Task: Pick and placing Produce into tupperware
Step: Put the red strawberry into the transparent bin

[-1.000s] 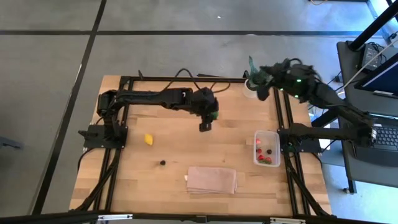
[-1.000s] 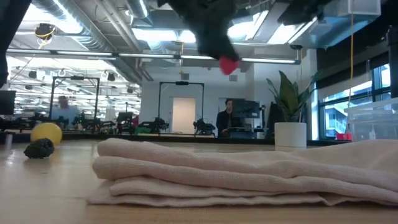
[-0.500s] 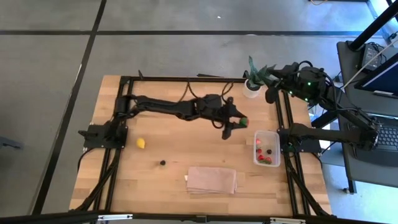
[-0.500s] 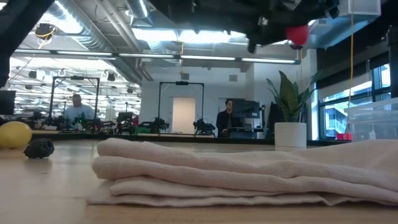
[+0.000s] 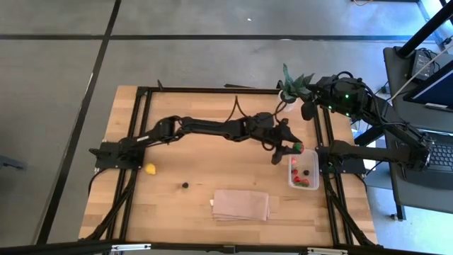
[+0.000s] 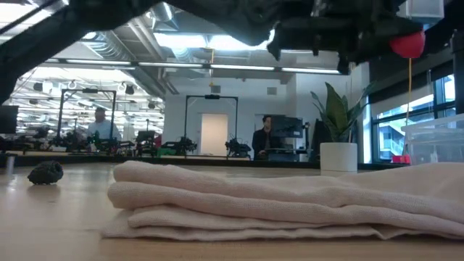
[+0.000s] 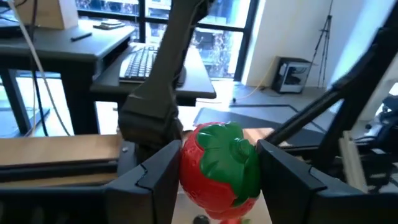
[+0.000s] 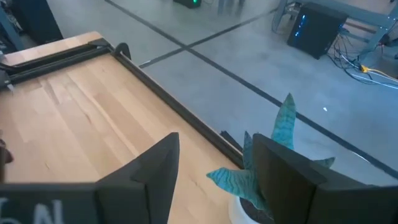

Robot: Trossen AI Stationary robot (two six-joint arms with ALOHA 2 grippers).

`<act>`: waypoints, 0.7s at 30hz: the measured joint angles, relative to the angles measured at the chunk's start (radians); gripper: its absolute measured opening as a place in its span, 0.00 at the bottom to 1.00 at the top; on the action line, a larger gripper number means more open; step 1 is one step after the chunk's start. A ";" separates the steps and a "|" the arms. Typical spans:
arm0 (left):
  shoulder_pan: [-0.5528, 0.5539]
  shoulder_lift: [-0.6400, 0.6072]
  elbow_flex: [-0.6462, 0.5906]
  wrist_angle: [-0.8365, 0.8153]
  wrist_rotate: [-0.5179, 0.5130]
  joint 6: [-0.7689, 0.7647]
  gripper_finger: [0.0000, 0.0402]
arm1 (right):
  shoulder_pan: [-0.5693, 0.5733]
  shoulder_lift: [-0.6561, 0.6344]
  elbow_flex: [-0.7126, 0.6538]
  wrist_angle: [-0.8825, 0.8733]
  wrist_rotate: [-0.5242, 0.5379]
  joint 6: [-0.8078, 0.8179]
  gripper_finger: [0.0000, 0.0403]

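My left arm reaches across the table. Its gripper [image 5: 290, 149] is shut on a red-and-green toy strawberry [image 7: 221, 165], high in the low view [image 6: 407, 45], over the far left corner of the clear tupperware [image 5: 316, 170]. Red pieces and dark berries lie inside the tupperware. A yellow piece [image 5: 150, 168] and a dark berry [image 5: 185, 185] rest on the wood at the left. My right gripper [image 8: 214, 186] is open, hovering by the potted plant [image 5: 287, 95]. My left gripper pinches the strawberry's red body [image 7: 193, 180] between its two fingers, one on each side, with the green cap [image 7: 227, 149] facing the wrist camera. The fingers come about level from the table's left. The strawberry is lifted clear of the table.
A folded tan cloth [image 5: 241, 204] lies near the table's near edge, left of the tupperware. The spiky plant in its white pot [image 8: 273, 162] stands at the far right corner. Black frame rails [image 5: 325, 142] run along the table's sides. People and desks show in the room beyond.
My left gripper has carried the strawberry from the table's middle toward the right edge and a little nearer, up to the tupperware, staying shut on it. The yellow piece has rolled toward the table's left and near edges. My right gripper has drawn back slightly from over the plant.
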 joint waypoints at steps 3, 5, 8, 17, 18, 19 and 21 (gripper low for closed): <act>0.000 0.058 0.066 -0.026 -0.001 0.000 0.45 | 0.000 0.000 0.000 -0.005 0.000 0.000 0.51; -0.007 0.093 0.096 -0.030 -0.001 0.000 0.44 | 0.000 0.000 0.000 -0.004 0.000 0.000 0.51; -0.019 0.130 0.122 -0.046 -0.001 0.000 0.45 | 0.000 0.000 0.000 -0.004 0.000 0.000 0.51; -0.048 0.188 0.127 -0.048 -0.017 0.005 0.45 | 0.000 0.000 0.000 -0.003 0.000 0.001 0.51; -0.049 0.190 0.127 -0.051 -0.017 0.005 0.45 | 0.000 0.000 0.000 -0.003 0.000 0.000 0.51; -0.050 0.190 0.127 -0.055 -0.019 0.006 0.45 | 0.000 0.000 0.000 -0.003 0.000 0.001 0.51; -0.052 0.190 0.127 -0.057 -0.044 0.007 0.47 | 0.000 0.000 0.000 -0.003 0.001 0.001 0.51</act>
